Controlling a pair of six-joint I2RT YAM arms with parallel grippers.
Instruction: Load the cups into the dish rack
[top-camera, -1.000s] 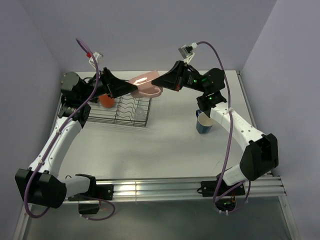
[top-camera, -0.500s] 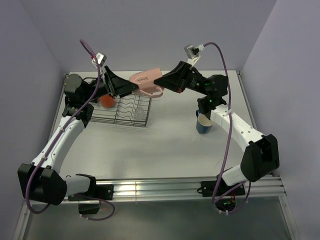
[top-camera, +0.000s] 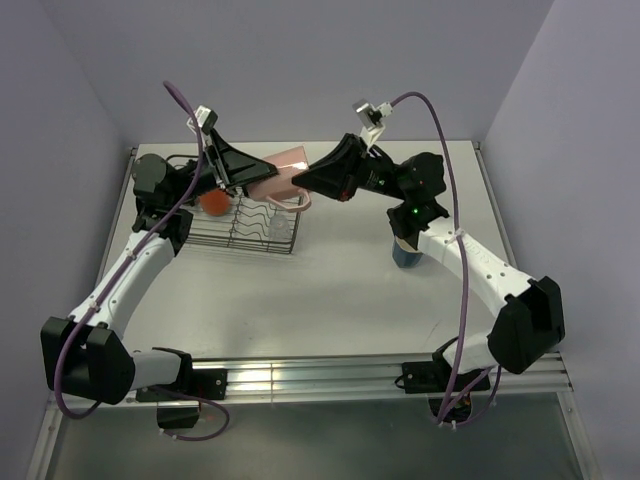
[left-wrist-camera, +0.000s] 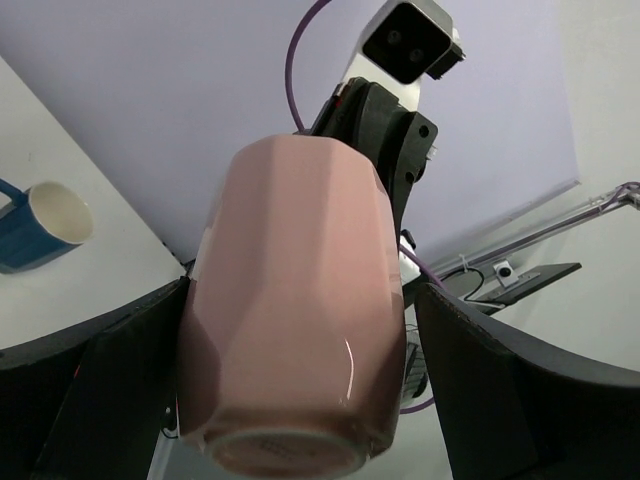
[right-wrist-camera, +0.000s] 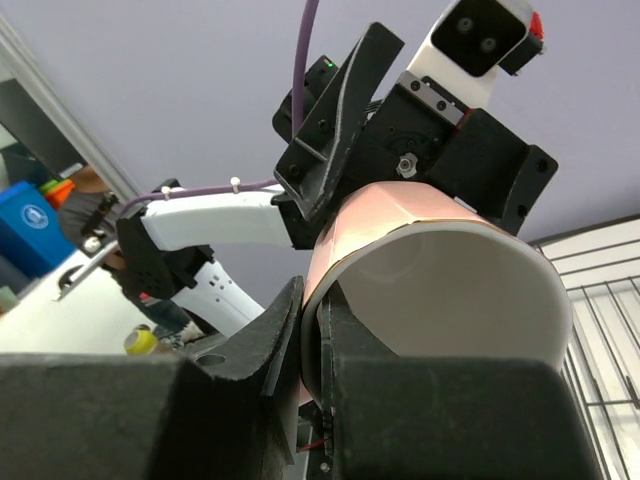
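The right gripper (right-wrist-camera: 312, 300) pinches the rim wall of the pink cup (top-camera: 287, 168), one finger inside the pale mouth and one outside. The left gripper (left-wrist-camera: 300, 292) straddles the same cup from its base end, a dark finger along each side; I cannot tell whether they press on it. The cup hangs on its side in the air above the dish rack (top-camera: 240, 243), which sits near the far left corner of the tabletop. An orange cup (top-camera: 213, 201) sits in the rack, toward its left end. A blue cup (left-wrist-camera: 35, 240) stands upright toward the right edge, beneath the right arm.
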